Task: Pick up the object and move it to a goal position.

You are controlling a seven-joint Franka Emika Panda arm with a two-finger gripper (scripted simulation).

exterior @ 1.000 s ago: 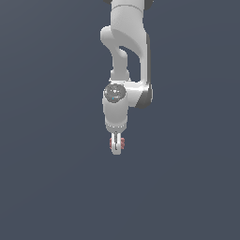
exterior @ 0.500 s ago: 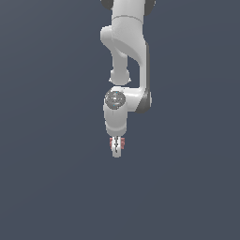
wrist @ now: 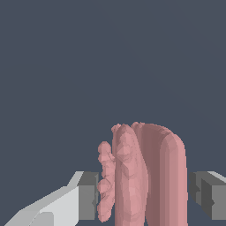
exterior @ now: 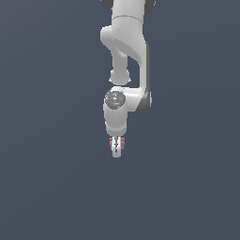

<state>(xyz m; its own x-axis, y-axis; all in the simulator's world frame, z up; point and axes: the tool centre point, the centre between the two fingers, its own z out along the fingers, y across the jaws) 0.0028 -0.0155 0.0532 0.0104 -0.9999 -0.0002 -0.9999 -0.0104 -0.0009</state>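
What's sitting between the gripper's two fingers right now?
The pink block fills the gap between the gripper fingers, shown clearly in the wrist view; the exterior view only shows red at the tip.

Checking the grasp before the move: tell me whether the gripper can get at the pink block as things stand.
Probably yes. The wrist view shows the pink block already between the gripper's grey fingers, with nothing else near it. Whether the fingers press on it cannot be told.
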